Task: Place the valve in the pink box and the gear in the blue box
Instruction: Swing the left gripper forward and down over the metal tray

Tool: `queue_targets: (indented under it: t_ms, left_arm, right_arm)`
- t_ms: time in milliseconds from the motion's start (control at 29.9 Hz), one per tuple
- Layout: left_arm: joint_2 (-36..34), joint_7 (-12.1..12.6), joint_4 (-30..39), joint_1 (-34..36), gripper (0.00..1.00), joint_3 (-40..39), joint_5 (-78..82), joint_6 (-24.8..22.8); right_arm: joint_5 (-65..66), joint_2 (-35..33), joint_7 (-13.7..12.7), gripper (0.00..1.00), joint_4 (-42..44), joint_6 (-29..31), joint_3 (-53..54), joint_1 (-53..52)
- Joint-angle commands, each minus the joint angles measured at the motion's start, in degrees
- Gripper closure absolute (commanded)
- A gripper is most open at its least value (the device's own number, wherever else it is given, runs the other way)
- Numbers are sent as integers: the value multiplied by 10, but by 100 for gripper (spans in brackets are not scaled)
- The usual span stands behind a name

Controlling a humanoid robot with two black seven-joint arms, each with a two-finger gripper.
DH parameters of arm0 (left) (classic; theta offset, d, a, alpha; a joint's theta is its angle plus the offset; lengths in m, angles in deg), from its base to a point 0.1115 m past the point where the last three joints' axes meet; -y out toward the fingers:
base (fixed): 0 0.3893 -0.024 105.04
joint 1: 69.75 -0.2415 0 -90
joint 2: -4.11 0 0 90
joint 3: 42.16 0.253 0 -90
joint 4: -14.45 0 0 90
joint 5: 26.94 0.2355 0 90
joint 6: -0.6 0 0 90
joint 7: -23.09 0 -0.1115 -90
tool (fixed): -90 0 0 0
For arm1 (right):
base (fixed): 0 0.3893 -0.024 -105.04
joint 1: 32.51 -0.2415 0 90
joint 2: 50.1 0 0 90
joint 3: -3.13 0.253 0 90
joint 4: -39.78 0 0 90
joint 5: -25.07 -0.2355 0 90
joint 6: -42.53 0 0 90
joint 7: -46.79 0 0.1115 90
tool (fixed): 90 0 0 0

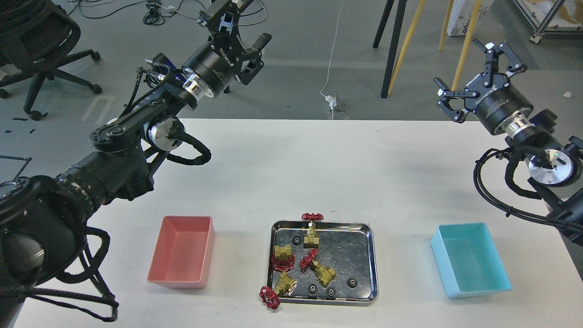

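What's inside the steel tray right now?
The steel tray holds four brass valves and four black gears. More gears could be hidden under valves.

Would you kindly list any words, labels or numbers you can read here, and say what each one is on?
White print on the left gripper wrist: a brand word, upside down, too unclear to spell.
White print on the right gripper body: too small to read.
Dark letters on the white box on the floor: cut off, unreadable.

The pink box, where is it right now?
In the head view, the pink box sits on the white table toward the robot's left, just left of the steel tray with the valves, below the left arm.
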Motion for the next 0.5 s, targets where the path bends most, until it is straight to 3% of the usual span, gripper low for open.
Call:
queue_targets:
  t_ms: [0,167,401,468]
  left_arm:
    - [-1,0,0,-7,15,2,1,0]
    - [-8,0,-2,-8,15,-6,-4,0]
    - [-13,0,4,-12,15,-12,-16,0]
    - [-11,0,31,-13,15,-8,-12,0]
  right_arm:
    - [-2,2,0,0,0,0,2,1]
    - [-7,6,3,0,-5,0,15,-14]
    - [-6,-2,-3,0,40,0,1,-160]
    - [-6,-3,-18,0,50,0,-17,-191]
